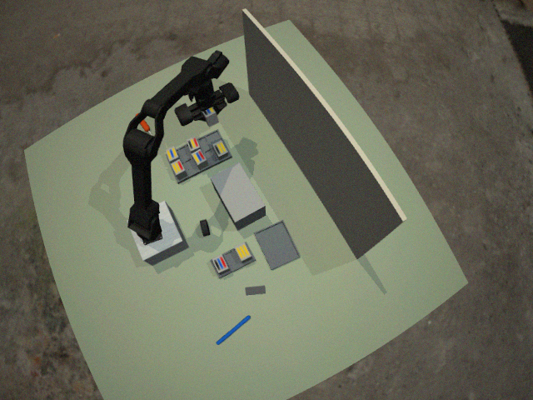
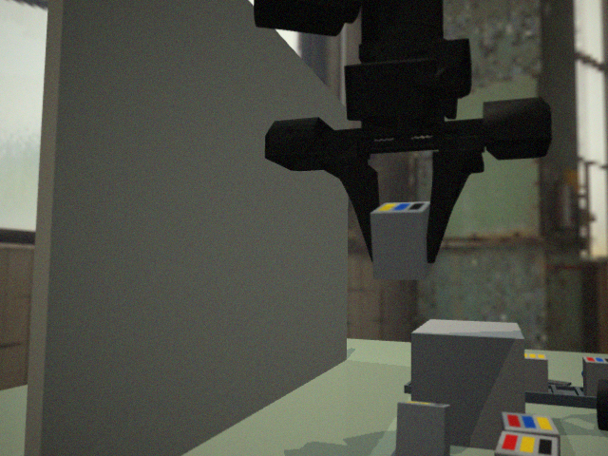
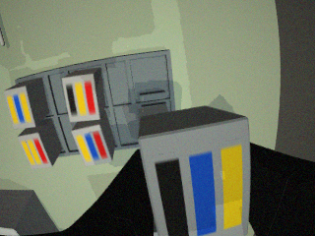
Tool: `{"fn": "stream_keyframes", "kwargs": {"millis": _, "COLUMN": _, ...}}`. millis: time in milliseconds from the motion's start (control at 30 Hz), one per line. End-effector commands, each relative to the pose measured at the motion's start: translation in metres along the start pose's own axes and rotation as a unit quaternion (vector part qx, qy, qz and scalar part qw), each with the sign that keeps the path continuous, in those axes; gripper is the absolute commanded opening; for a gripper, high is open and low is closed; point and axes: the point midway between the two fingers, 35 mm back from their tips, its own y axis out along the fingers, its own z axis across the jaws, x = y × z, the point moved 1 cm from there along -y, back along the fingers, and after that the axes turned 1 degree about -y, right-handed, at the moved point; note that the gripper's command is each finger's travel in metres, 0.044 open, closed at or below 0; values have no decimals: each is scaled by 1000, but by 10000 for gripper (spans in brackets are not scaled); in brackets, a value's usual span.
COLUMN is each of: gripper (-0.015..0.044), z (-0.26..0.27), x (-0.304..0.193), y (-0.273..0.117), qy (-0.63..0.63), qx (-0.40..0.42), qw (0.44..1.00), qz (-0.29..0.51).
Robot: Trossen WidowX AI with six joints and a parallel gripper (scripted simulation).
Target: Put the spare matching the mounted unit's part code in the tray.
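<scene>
My gripper is shut on a grey block with black, blue and yellow stripes on its top. It holds the block upright, high above the table, beyond the back edge of the larger rack in the top view. Several striped spares stand in that rack, one with black, yellow and red stripes. The flat grey tray lies beyond the big grey box, with nothing on it. I cannot make out the mounted unit or its printed back code.
A tall dark panel stands along one side. The big grey box stands between rack and tray. A small rack holds two striped blocks. A black piece, a grey plate and a blue rod lie about.
</scene>
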Motion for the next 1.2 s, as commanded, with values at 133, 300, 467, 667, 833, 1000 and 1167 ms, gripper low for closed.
{"fn": "stream_keyframes", "kwargs": {"millis": 133, "gripper": 0, "z": -12, "x": -21, "y": -7, "qy": -1, "qx": -3, "qw": 1000, "qz": -1}}
{"fn": "stream_keyframes", "kwargs": {"millis": 300, "gripper": 0, "z": -27, "x": -51, "y": -7, "qy": -1, "qx": -3, "qw": 1000, "qz": 0}}
{"fn": "stream_keyframes", "kwargs": {"millis": 467, "gripper": 0, "z": -38, "x": -81, "y": -7, "qy": 4, "qx": -4, "qw": 1000, "qz": 0}}
{"fn": "stream_keyframes", "kwargs": {"millis": 667, "gripper": 0, "z": -49, "x": -119, "y": -8, "qy": 11, "qx": -5, "qw": 1000, "qz": -1}}
{"fn": "stream_keyframes", "kwargs": {"millis": 833, "gripper": 0, "z": -55, "x": -151, "y": -8, "qy": 16, "qx": -5, "qw": 1000, "qz": -1}}
{"fn": "stream_keyframes", "kwargs": {"millis": 1000, "gripper": 0, "z": -58, "x": -184, "y": -8, "qy": 27, "qx": -7, "qw": 1000, "qz": 1}}
{"fn": "stream_keyframes", "kwargs": {"millis": 1167, "gripper": 0, "z": -57, "x": -218, "y": -8, "qy": 54, "qx": -9, "qw": 998, "qz": 9}}
